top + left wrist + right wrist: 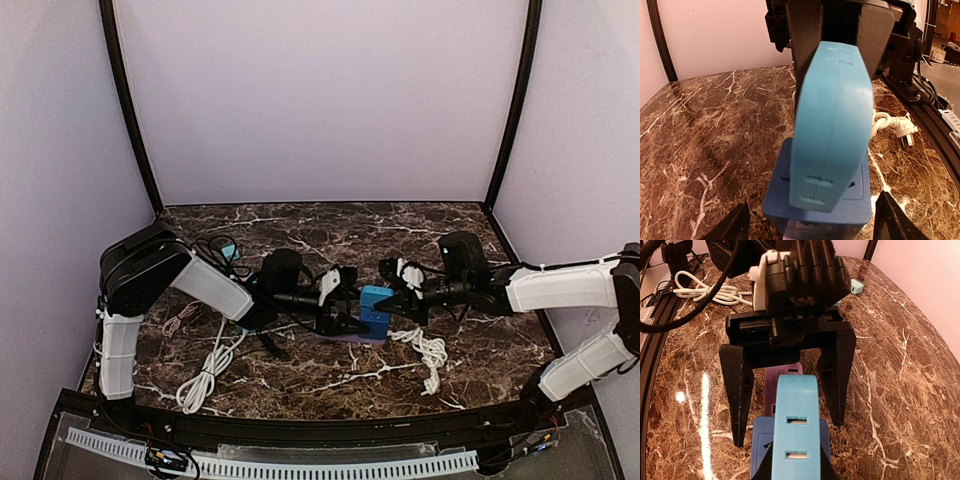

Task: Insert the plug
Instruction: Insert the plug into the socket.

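Looking down from overhead, we saw both arms meet at the middle of the marble table [300, 225]. The right gripper [392, 292], at three o'clock of the dark blue socket block [782, 200], was clamped on the light blue plug [796, 440], one finger on each flat side. The plug stood upright on the block's top face, its lower end against it; we could not tell whether the pins sat fully in. The left gripper [352, 310], at nine o'clock of the block, had its jaws apart, one finger on either side of the block, with a gap showing on both sides. A lilac piece [785, 375] lay between those fingers. One white cable [430, 350] lay coiled at four o'clock of the block, another white cable [205, 370] at eight o'clock.
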You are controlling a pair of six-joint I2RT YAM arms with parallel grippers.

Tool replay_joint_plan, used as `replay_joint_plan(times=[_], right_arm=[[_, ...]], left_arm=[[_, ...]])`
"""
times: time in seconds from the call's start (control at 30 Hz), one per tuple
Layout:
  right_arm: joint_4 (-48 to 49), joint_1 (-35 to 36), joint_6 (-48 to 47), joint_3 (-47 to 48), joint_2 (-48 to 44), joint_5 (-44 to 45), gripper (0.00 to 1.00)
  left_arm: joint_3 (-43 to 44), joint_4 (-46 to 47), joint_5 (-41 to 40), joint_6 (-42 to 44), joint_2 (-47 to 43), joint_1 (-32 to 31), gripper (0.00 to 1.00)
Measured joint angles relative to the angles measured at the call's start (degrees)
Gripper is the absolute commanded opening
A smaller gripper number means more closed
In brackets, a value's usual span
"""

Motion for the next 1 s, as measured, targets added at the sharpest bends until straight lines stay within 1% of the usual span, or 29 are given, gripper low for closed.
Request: replay_joint_plan(times=[0.3,0.57,0.77,1.0], right_arm=[[0.0,2.4,1.0,0.2,0.0,1.9,0.0],[-0.5,5.3,4.9,0.1,-0.8,4.8,0.0],[0.1,5.7,8.4,-0.2,-0.8,5.5,0.0],[1.1,5.7,10.6,1.6,2.1,5.0,0.0]], left_arm=[[0.0,0.5,-0.1,0.1,0.0,0.0,0.66],[-0.4,0.3,0.6,1.1,0.0,0.1,0.57],[-0.9,-0.5,2.9,2.2,0.0,0.8,0.54],[-2.1,-1.7,3.8,4.3,-0.2,1.6,0.53]])
